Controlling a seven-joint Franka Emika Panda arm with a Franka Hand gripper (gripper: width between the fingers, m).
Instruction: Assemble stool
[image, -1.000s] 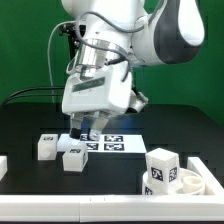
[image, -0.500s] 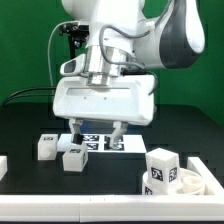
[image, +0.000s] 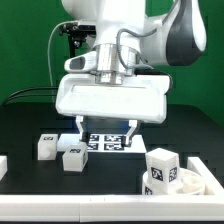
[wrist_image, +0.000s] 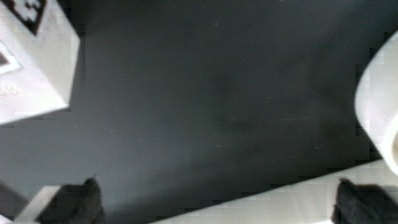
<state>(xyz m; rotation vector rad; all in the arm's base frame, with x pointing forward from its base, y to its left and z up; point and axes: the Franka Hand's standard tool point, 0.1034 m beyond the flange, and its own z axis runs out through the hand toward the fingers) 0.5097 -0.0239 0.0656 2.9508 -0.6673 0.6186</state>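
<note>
My gripper (image: 106, 132) hangs open and empty a little above the table, in front of the marker board (image: 106, 144), its fingers spread wide. Two short white legs lie on the black table at the exterior view's left, one (image: 46, 147) farther back and one (image: 73, 158) nearer. The round white seat (image: 192, 181) sits at the lower right with a tagged leg (image: 158, 168) standing at its left side. In the wrist view the open gripper (wrist_image: 222, 205) holds nothing between its dark fingertips (wrist_image: 71, 203). A white tagged block (wrist_image: 32, 62) shows at one corner there; which part it is I cannot tell.
A white piece (image: 3, 165) shows at the exterior view's left edge. Black cables (image: 30, 94) run behind the arm along the green backdrop. A blurred pale surface (wrist_image: 267, 195) lies under the fingers in the wrist view, and a white curved edge (wrist_image: 382, 110) shows at its side.
The gripper has turned about its vertical axis, so its wide face and both spread fingers now show. It has shifted a little to the exterior view's right. The parts have not moved.
</note>
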